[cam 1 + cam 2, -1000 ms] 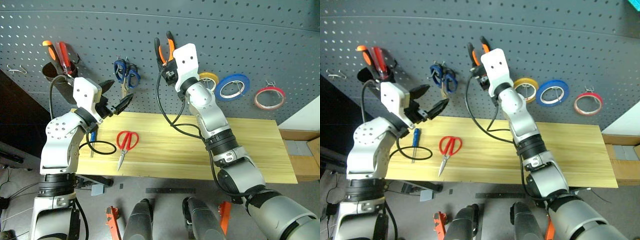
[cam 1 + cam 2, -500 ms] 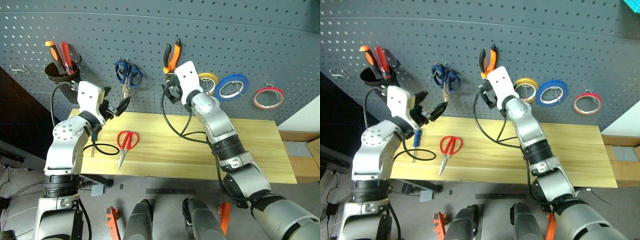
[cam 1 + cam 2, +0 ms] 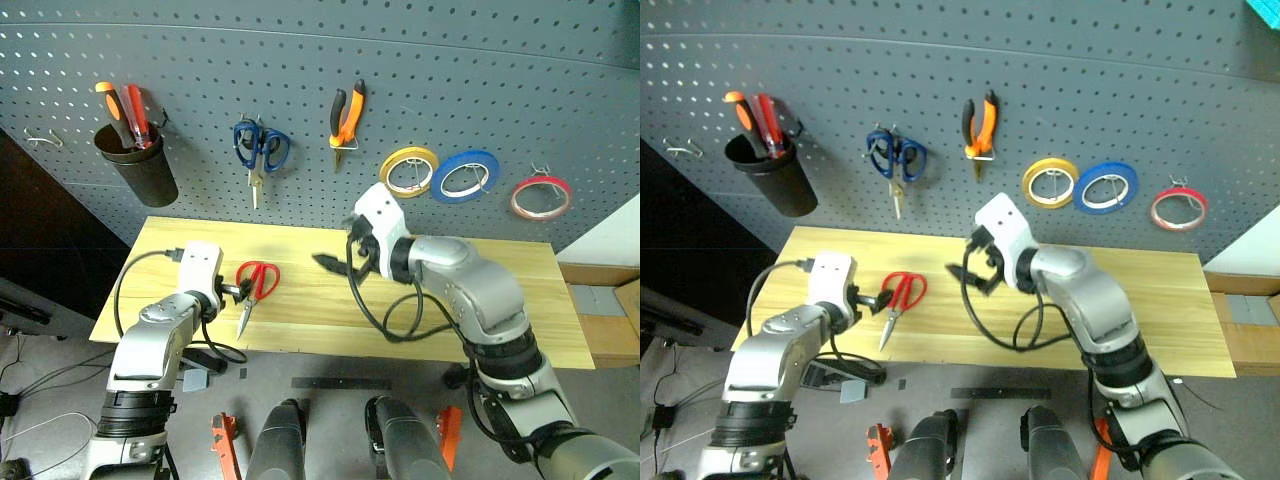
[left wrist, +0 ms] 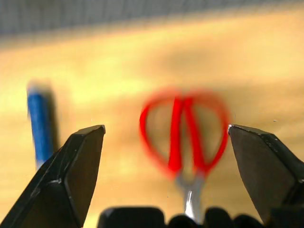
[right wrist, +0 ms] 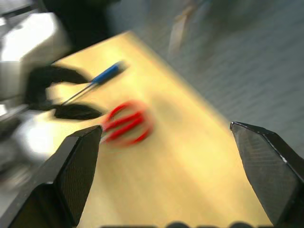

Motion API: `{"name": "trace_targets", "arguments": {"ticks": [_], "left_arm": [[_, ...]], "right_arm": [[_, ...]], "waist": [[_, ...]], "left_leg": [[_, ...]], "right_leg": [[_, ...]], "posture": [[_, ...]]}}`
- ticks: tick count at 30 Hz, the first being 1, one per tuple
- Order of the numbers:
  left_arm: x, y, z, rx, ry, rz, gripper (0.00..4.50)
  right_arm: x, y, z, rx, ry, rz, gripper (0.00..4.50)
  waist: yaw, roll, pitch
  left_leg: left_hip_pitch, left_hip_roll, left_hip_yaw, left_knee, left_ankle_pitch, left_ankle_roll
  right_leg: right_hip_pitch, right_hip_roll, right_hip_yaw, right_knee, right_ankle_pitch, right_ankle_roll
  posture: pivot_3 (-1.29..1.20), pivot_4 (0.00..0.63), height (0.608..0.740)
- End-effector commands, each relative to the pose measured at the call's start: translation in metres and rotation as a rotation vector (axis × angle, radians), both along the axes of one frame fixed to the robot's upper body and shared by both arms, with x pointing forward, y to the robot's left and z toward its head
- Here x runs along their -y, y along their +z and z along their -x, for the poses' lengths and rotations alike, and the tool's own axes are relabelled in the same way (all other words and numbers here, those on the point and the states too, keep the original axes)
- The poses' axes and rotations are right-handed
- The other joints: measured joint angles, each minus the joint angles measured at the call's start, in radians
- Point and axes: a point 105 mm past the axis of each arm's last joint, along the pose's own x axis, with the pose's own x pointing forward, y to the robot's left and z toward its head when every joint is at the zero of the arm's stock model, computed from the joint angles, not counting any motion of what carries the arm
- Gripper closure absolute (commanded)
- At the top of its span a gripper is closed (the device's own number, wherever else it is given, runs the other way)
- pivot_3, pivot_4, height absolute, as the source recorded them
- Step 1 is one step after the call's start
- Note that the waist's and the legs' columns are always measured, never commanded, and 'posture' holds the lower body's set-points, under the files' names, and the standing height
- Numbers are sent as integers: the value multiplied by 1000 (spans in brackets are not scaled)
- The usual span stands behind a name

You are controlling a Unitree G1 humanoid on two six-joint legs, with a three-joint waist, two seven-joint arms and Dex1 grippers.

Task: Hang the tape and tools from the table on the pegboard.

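Note:
The orange-and-black pliers [image 3: 344, 115] and the red tape [image 3: 540, 196] hang on the pegboard [image 3: 500, 70]. Red-handled scissors [image 3: 254, 287] lie on the table [image 3: 310, 318] at the left. My left gripper [image 3: 242, 292] is low over the table, open, with the scissors' handles [image 4: 183, 130] in front of its spread fingers. The blue-handled screwdriver [image 4: 40, 124] lies just beside them. My right gripper [image 3: 333, 265] hovers open and empty above the table's middle, pointing towards the scissors [image 5: 126, 122].
A black cup [image 3: 137, 165] with an orange and a red screwdriver hangs at the pegboard's left. Blue scissors [image 3: 260, 150], a yellow roll [image 3: 408, 171] and a blue roll [image 3: 465, 175] hang there too. A bare hook [image 3: 38, 140] sits at the far left.
The right gripper let go of the pliers, which now hang on the pegboard, and dropped back over the table. The left gripper came down to the red scissors.

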Motion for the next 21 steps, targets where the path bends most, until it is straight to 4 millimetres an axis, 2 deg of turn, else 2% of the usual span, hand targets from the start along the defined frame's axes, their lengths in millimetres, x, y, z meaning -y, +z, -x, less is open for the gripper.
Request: {"name": "trace_targets", "arguments": {"ticks": [1, 6, 13, 16, 21], "left_arm": [[3, -11, -2, -74, 9, -10, 32], [17, -31, -13, -152, -20, -29, 32], [26, -45, -25, -192, 30, 57, 32], [24, -48, -23, -201, 44, 70, 547], [21, -49, -18, -198, 74, 90, 2198]], "right_arm": [[-7, 6, 15, 7, 59, 2, 0], [-10, 1, 22, 4, 75, 25, 0], [-6, 1, 19, 16, 51, 40, 0], [-3, 3, 17, 30, 42, 47, 0], [-1, 5, 15, 55, 38, 59, 0]], "waist": [[-2, 0, 0], [-1, 0, 0], [-4, 0, 0], [-10, 0, 0], [-15, 0, 0]], "left_leg": [[0, 0, 0, 0, 0, 0], [1, 0, 0, 0, 0, 0], [1, 0, 0, 0, 0, 0], [1, 0, 0, 0, 0, 0], [1, 0, 0, 0, 0, 0]], "right_leg": [[0, 0, 0, 0, 0, 0], [0, 0, 0, 0, 0, 0], [1, -1, 0, 0, 0, 0], [1, -1, 0, 0, 0, 0], [1, -1, 0, 0, 0, 0]], "posture": [[-36, 250, 740], [-47, 256, 740], [-68, 260, 740], [-79, 256, 740], [-80, 252, 740]]}}
